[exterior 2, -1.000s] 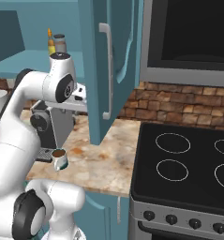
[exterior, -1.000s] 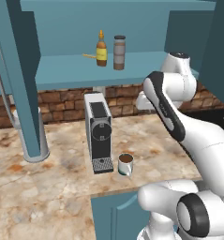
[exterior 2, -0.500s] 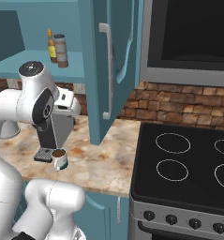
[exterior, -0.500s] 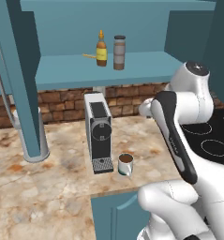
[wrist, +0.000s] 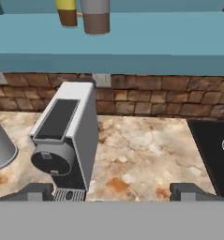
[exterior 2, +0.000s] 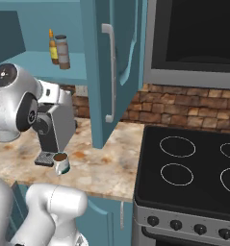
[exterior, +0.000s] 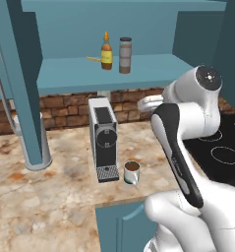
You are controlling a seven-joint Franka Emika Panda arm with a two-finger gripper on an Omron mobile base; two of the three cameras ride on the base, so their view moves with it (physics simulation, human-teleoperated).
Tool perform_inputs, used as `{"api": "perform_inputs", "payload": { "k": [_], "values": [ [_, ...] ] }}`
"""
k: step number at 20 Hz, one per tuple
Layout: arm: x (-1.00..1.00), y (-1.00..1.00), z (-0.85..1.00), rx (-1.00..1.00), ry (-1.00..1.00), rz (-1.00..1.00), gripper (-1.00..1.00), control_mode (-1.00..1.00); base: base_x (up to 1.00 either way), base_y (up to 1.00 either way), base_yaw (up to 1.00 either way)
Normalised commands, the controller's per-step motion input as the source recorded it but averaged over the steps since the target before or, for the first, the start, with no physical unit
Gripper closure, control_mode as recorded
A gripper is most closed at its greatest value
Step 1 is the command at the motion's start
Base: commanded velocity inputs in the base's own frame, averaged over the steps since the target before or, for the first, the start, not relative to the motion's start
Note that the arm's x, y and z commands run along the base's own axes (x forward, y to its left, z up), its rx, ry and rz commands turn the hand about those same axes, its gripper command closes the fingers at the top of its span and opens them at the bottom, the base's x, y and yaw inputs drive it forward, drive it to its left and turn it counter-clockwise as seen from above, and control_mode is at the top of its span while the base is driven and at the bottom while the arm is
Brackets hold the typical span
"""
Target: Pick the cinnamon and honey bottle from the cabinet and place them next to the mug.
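My tool [wrist: 111,191], fingers apart and empty, faces the cabinet [exterior: 153,69]; cinnamon [exterior: 125,55] stands beside honey bottle [exterior: 106,52] on its shelf.

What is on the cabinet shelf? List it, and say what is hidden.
On the cabinet shelf stand the honey bottle and, beside it, the cinnamon, both upright. The cabinet's side panels and open door cover the shelf's far ends, so anything there cannot be seen.

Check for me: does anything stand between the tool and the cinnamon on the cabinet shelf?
Nothing visible does. The cinnamon stands at the open shelf front beside the honey bottle. The coffee machine sits on the counter below the shelf.
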Motion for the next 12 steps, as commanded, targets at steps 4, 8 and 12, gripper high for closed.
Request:
{"api": "perform_inputs", "payload": {
  "k": [4,8,12],
  "values": [
    [0.54,0.31,0.64,0.00,-0.09,0.00,-1.00,-1.00,0.00,0.00,0.00],
    [0.65,0.21,0.48,0.00,-0.01,-0.03,-1.00,-1.00,0.00,0.00,0.00],
    [0.49,0.15,0.29,0.00,-0.06,-0.02,-1.00,-1.00,0.00,0.00,0.00]
  ]
}}
